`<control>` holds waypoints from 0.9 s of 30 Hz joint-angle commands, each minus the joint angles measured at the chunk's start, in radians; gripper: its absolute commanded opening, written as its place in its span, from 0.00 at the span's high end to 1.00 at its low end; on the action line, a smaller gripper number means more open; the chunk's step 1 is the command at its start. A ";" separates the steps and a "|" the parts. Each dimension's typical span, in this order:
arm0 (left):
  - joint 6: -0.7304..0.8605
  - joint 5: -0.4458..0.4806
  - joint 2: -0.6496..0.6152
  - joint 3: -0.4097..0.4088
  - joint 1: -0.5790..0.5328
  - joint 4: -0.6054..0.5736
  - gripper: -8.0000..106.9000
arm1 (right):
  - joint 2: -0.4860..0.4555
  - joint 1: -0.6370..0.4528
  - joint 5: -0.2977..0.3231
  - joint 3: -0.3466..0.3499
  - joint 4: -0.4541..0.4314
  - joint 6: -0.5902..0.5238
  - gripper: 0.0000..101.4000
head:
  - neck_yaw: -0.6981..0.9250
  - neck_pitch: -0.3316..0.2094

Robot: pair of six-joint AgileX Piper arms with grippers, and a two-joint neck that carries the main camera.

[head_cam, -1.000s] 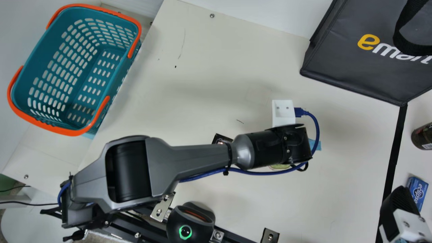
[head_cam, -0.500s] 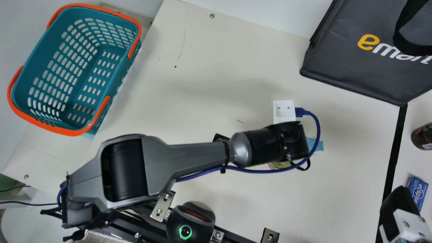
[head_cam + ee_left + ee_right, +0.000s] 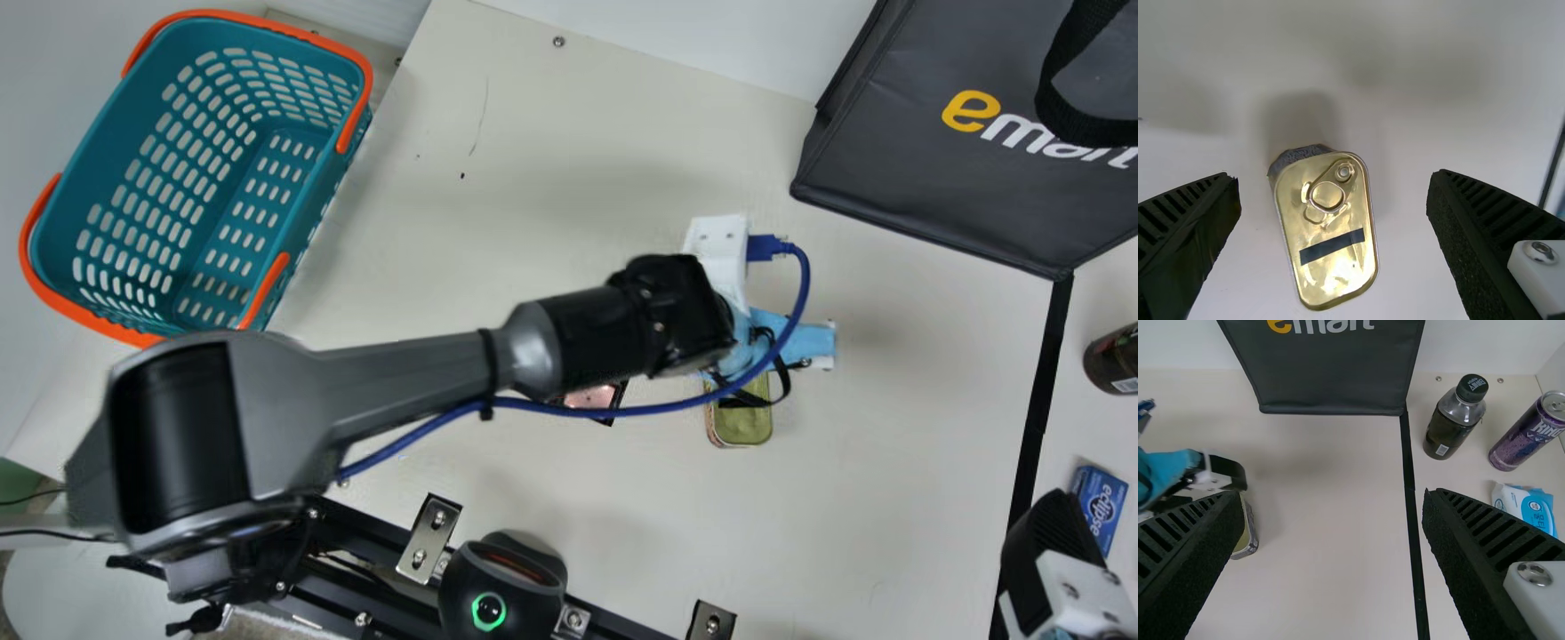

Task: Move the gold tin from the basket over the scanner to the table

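Left arm (image 3: pixel 409 373) back, gold tin (image 3: pixel 1326 227) shiny

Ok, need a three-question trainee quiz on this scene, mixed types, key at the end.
1. True or false: the left tool is open, with the gold tin not gripped.
2. Where is the gold tin? a) in the basket b) on the table c) in the black bag
3. Fill in the colour: near the bottle is a ____ can.

Key: 1 true; 2 b; 3 purple.

Gold tin (image 3: pixel 1296 207), black stripe (image 3: pixel 1332 247)
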 commanded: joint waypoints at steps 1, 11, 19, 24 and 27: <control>0.136 -0.042 -0.085 0.082 0.028 -0.043 0.15 | 0.000 0.000 0.000 0.000 0.000 0.000 0.06 | 0.002 -0.029; 0.556 -0.084 -0.392 0.325 0.203 -0.234 0.15 | 0.000 0.000 0.000 0.000 0.000 0.000 0.06 | 0.002 -0.029; 0.790 -0.007 -0.631 0.438 0.370 -0.267 0.15 | 0.000 0.000 0.000 0.000 0.000 0.000 0.06 | 0.002 -0.029; 0.854 0.046 -0.762 0.471 0.462 -0.196 0.15 | 0.000 0.000 0.000 0.000 0.000 0.000 0.06 | 0.002 -0.029; 0.879 0.079 -0.832 0.475 0.513 -0.150 0.15 | 0.000 0.000 0.000 0.000 0.000 0.000 0.06 | 0.002 -0.029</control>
